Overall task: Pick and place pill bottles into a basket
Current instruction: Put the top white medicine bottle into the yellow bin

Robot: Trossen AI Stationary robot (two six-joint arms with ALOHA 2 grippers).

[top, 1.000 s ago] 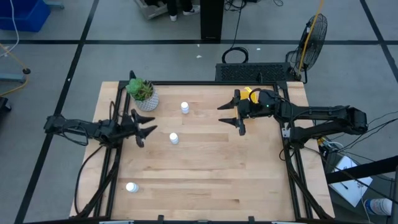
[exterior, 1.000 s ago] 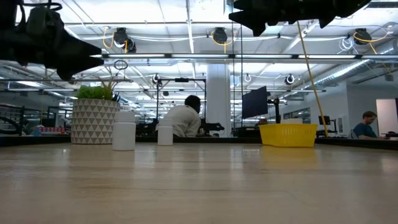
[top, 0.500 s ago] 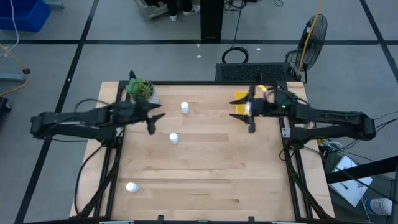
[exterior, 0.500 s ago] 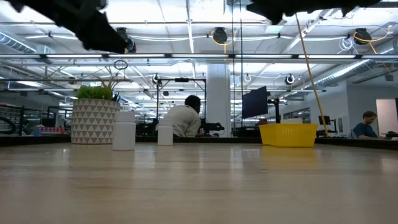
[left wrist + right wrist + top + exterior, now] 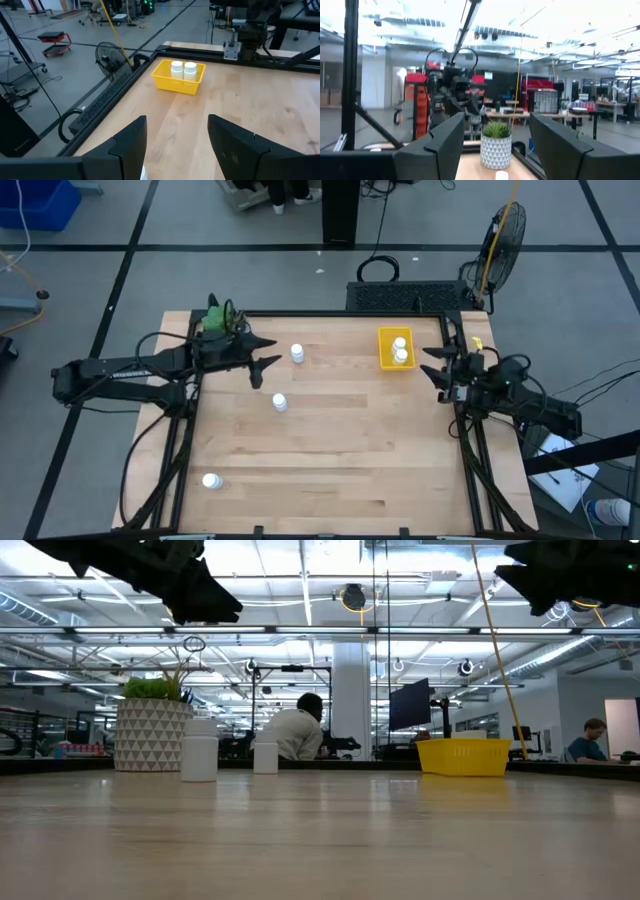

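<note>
Now the yellow basket (image 5: 394,348) sits near the far right corner of the bench (image 5: 330,450), with two pill bottles (image 5: 400,350) standing inside it, side by side. Three more bottles stand on the bare wood: one (image 5: 297,353) near the far edge just beside the left end effector (image 5: 262,360), one (image 5: 279,402) a little nearer the middle, and one (image 5: 211,480) well apart near the front left corner. A white patterned pot with a green plant (image 5: 222,323) stands at the far left corner.

Both arms are raised off the surface. The left end effector hovers between the plant and the nearest bottle, fingers apart and holding nothing. The right end effector (image 5: 440,365) hangs at the right edge of the bench, just beside the basket, fingers likewise parted and empty.

Light wooden planks make up the bench top, framed by black rails. Around it lies grey floor with dark lines, a standing fan (image 5: 503,235) and cables. Level across the bench, an open workshop shows, with ceiling lights and a seated person (image 5: 297,730) at a monitor.
</note>
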